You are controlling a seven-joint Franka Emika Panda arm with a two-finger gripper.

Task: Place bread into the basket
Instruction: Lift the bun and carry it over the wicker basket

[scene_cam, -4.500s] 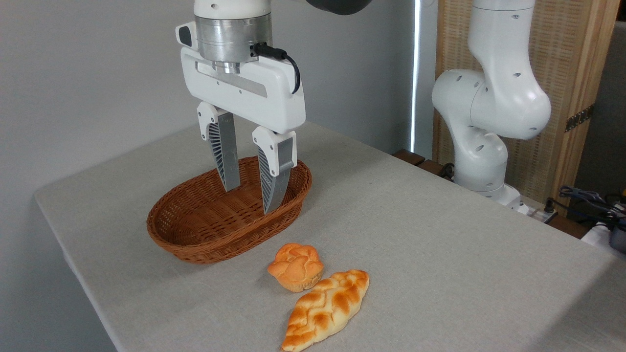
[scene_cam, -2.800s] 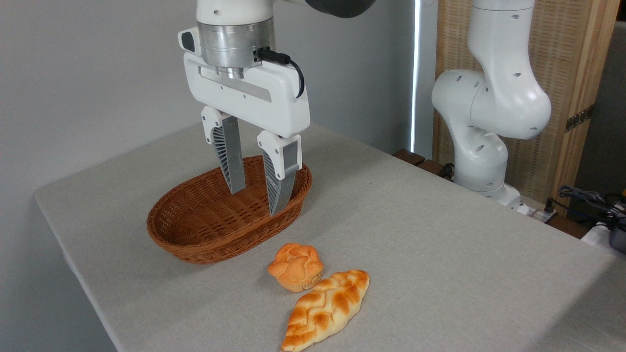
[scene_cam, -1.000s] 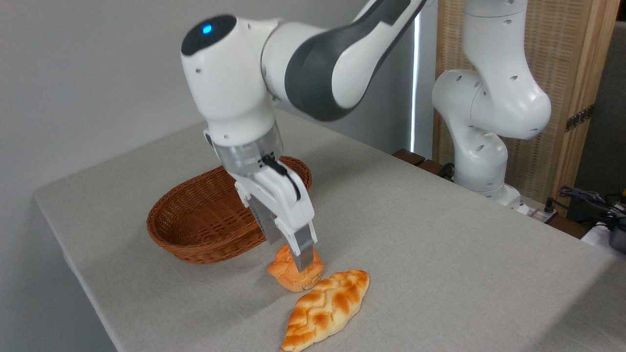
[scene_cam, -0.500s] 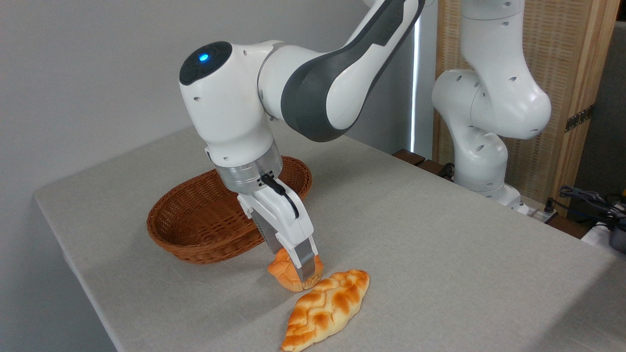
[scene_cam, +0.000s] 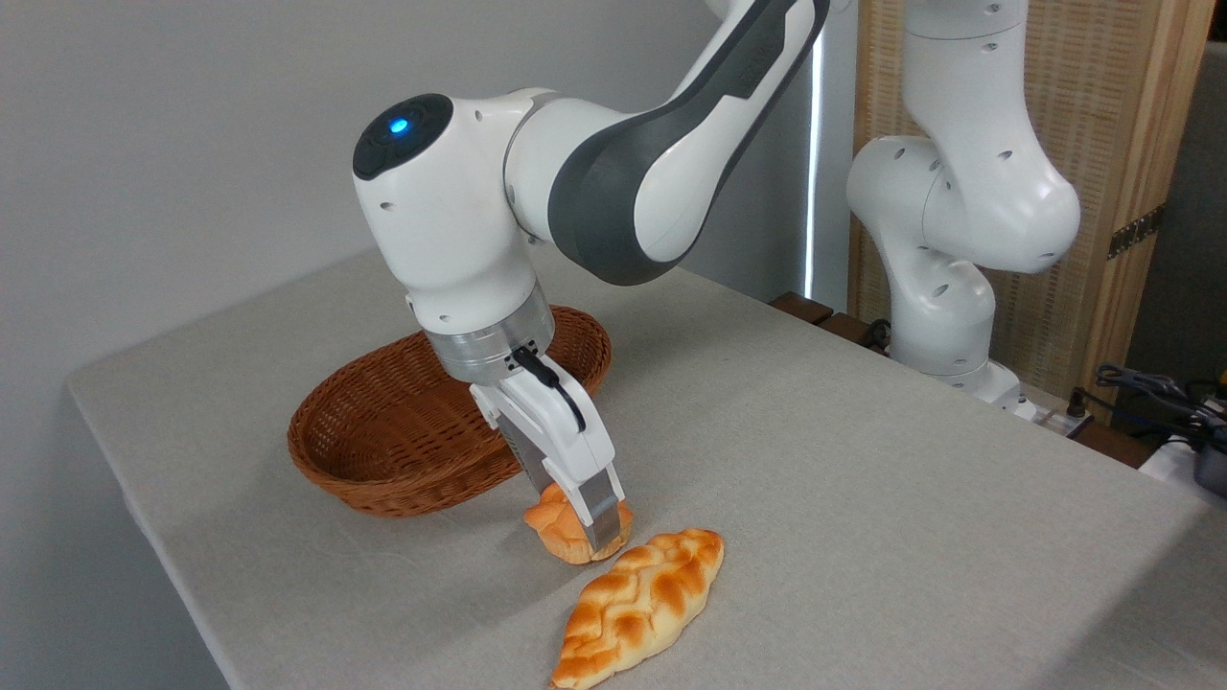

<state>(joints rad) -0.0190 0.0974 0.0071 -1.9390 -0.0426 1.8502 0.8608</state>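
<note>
Braided loaf (scene_cam: 637, 606) crowds the bread (scene_cam: 566, 529); basket (scene_cam: 403, 431) side lies open.

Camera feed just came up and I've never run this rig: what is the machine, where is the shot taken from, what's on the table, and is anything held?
It is one fixed camera looking down across the table from the front. The white arm is a robot arm; its base stands at the back right. Its two-finger gripper is down on the bread, a small round bun, with one finger in front of it. Whether it has closed cannot be told, and the bun looks to be on the cloth. The wicker basket behind is empty. A longer braided loaf lies beside the bun, untouched.
</note>
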